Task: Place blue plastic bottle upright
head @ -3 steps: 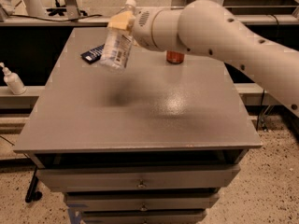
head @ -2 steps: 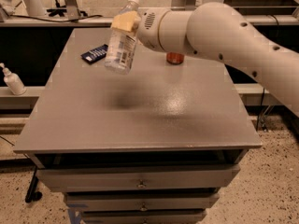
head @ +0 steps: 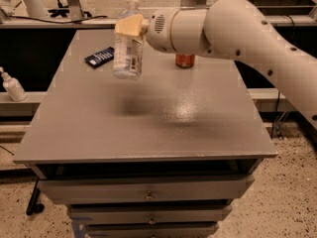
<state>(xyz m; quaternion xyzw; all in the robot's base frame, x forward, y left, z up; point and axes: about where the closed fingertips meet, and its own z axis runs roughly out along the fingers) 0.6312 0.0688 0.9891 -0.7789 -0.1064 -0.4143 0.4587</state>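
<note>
The blue plastic bottle is clear with a white cap and a printed label. It hangs nearly upright in the air, cap up, well above the grey table. My gripper is shut on the bottle's upper part, with a tan finger pad across it. The white arm reaches in from the right. The bottle's shadow lies on the table below it.
A red soda can stands behind the arm at the back of the table. A dark flat packet lies at the back left. A white pump-dispenser bottle stands on a shelf off the table's left side. Drawers sit under the table.
The bottle has turned from tilted to nearly upright in the gripper. It has shifted slightly; the arm has rotated with it.
</note>
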